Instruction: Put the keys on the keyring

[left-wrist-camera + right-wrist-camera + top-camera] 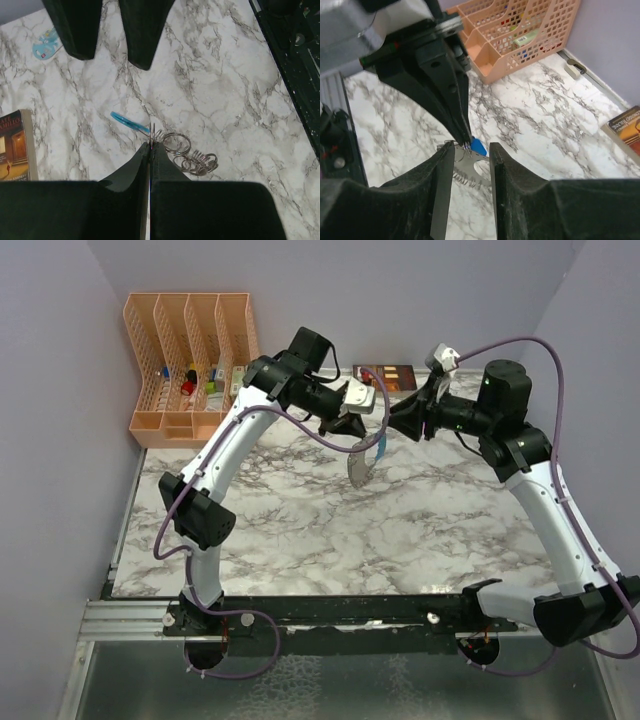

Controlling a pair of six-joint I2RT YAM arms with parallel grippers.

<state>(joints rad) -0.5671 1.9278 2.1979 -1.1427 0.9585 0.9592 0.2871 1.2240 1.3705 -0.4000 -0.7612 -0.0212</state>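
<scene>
**Keyring pinched aloft, right gripper poised beside it**

Nearest in the right wrist view, the black right gripper [470,147] is seen with its jaws apart and nothing clamped between them. Just beyond its tips, the black left gripper [150,148] is pressed together on the keyring [177,145], a loose bunch of grey metal rings and chain links with a light-blue strap [127,121]. The bunch is held above the white marbled tabletop [225,75].

In the left wrist view the strap is pointed toward 10 o'clock from the pinch, the rings trail toward 4 o'clock, and the right gripper is seen at 12 o'clock. A flat grey metal piece [472,172] with a round hole and a toothed edge hangs from the left pinch. Whether it is a key cannot be told, and no red or dark-blue tag is made out.

The step is judged to be steadying the bunch so that a ring can be taken. The left pinch should be kept firm. The right jaws should be closed only once one ring is centred between them, since slack links are likely to swing and slip.
</scene>
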